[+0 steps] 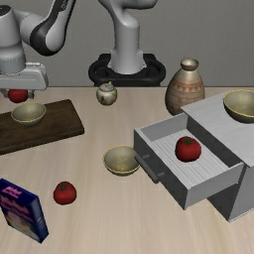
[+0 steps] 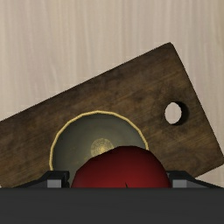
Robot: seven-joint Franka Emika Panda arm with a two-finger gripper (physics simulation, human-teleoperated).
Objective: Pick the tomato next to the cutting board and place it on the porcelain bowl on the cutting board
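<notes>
Pale wooden table (image 1: pixel 99 193) carries the cutting board (image 1: pixel 62 123) at its ten o'clock; the hand (image 1: pixel 19 91) hangs over it, apparently clenched on the tomato (image 2: pixel 118 166), held directly above the porcelain bowl (image 2: pixel 87 138) so a release would drop it inside.

Open drawer (image 1: pixel 205 175) holding a spare tomato (image 1: pixel 188 149); beige bowl (image 1: pixel 121 160), blue box (image 1: pixel 22 210), brown vase (image 1: pixel 186 87) on the table (image 1: pixel 99 213)

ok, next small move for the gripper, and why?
Probably lower it a little before any release: the gripper is shut on the round red tomato, which hangs above the cream porcelain bowl on the dark wooden cutting board.
</notes>
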